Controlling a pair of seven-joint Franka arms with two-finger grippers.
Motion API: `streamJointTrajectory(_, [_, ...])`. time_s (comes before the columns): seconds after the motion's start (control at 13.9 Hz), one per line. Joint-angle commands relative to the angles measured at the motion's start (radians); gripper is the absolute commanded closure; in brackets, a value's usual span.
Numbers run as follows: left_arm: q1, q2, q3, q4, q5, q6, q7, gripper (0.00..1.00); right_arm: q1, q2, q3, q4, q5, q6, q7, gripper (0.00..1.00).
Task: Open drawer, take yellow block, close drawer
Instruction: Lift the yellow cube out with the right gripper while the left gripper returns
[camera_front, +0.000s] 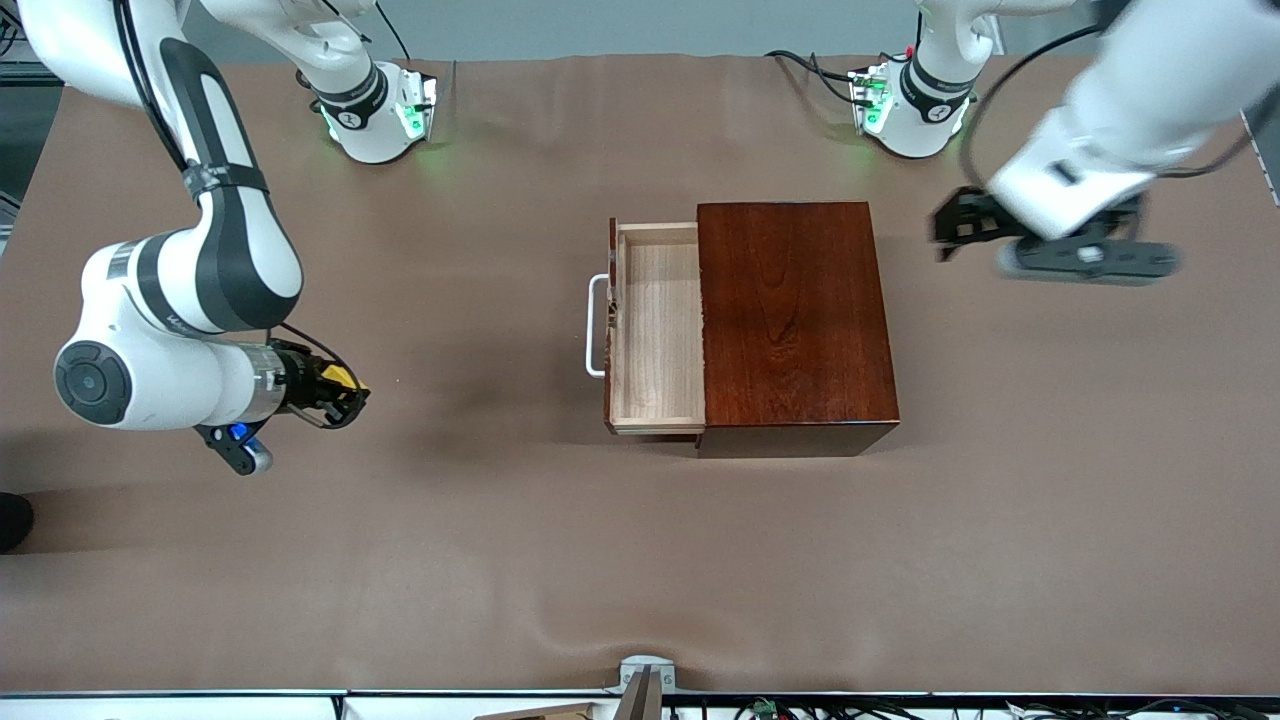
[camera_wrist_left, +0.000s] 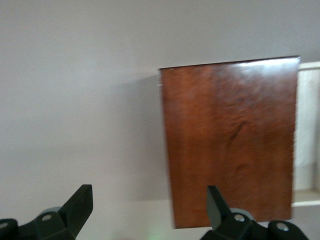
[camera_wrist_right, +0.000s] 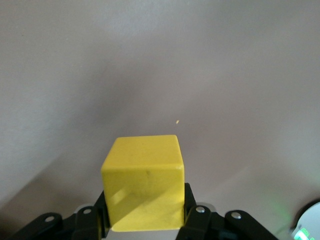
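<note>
While you're scanning this, the brown table (camera_front: 500, 560) is taking up nearly the whole front view, with both arm bases sitting along its edge farthest from the front camera. Mid-table, the dark reddish wooden box (camera_front: 795, 320) is sitting flat, and the drawer (camera_front: 657, 330) is standing pulled out of it toward the right arm's end, its pale tray showing bare wood inside. Its white loop handle (camera_front: 596, 325) is facing the right arm's end too.

Your left gripper (camera_front: 965, 222) is hanging in the air over bare table just off the box, toward the left arm's end; in the left wrist view its fingers (camera_wrist_left: 80, 205) are spreading wide with nothing between them, and the box top (camera_wrist_left: 230, 140) is showing past them.

Your right gripper (camera_front: 340, 390) is hovering over bare table well apart from the drawer, toward the right arm's end. It's pinching the yellow block (camera_wrist_right: 145, 182) between its fingers (camera_wrist_right: 197, 217), jaws pressing on two opposite sides. The block is also showing as a yellow spot at the fingertips in the front view (camera_front: 341, 378).
</note>
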Motion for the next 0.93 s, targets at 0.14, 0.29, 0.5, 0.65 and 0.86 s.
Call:
streamJointTrajectory(0.14, [-0.183,0.197,-0.004,0.175,-0.011,0.057,-0.401,0.0,-0.1,-0.045,0.017,-0.178,-0.03,0.139,-0.236,1.0])
streamJointTrajectory(0.29, [-0.272,0.237,0.0,0.178,-0.01,0.122,-0.531,0.0,-0.136,-0.042,0.018,-0.225,-0.071,0.196,-0.337,1.0])
streamJointTrajectory(0.5, [-0.366,0.294,0.007,0.185,-0.006,0.227,-0.73,0.0,-0.206,-0.033,0.018,-0.306,-0.074,0.326,-0.523,1.0])
streamJointTrajectory(0.65, [-0.417,0.347,0.008,0.219,-0.008,0.283,-0.84,0.0,-0.235,-0.019,0.017,-0.32,-0.081,0.352,-0.61,1.0])
streamJointTrajectory(0.86, [-0.484,0.436,0.01,0.256,-0.006,0.401,-1.07,0.0,-0.291,0.031,0.018,-0.319,-0.151,0.393,-0.704,1.0])
